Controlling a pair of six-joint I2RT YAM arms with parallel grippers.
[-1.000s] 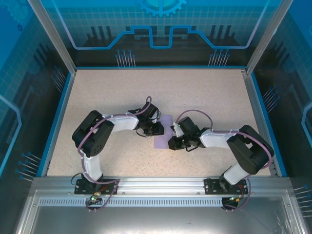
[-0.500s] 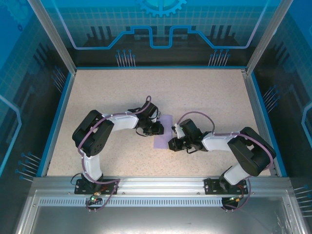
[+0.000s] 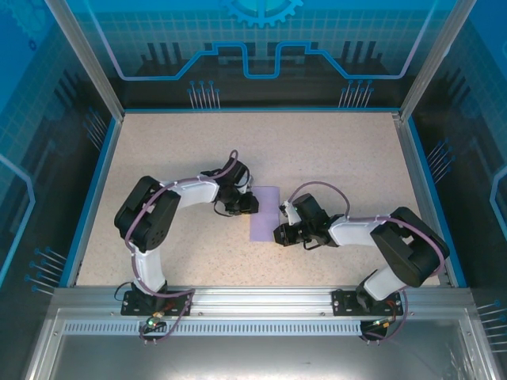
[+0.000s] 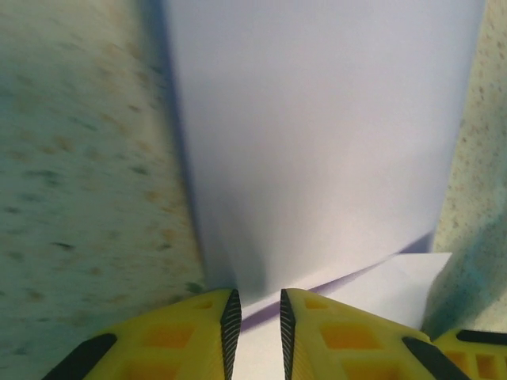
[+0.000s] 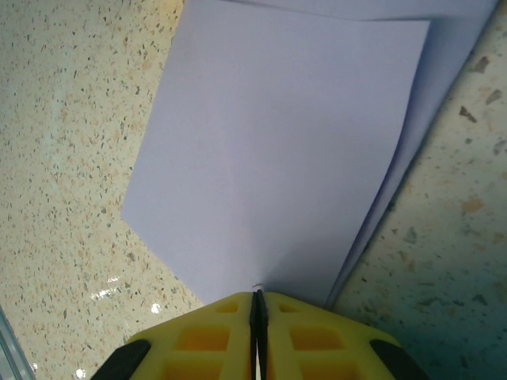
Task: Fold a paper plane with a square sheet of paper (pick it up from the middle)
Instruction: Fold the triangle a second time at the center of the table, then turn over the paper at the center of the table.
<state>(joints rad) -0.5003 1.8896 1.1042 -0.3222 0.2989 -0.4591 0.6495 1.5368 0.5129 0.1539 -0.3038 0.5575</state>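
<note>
Speckled beige, blue-edged counter [image 3: 341, 158]. Blue-lit graphic walls [image 3: 253, 47] stand round it, and an aluminium rail [image 3: 253, 297] runs along the near edge. The lavender paper [image 3: 264, 214] lies mid-counter, folded over on itself, between the two arms. The left arm [image 3: 190, 194] bends in from the left, elbow out. I see its jaws low at the paper's far left edge, a narrow gap between them, nothing pinched. The right arm [image 3: 356, 228] reaches in from the right, with its jaws closed on the paper's near right edge.
</note>
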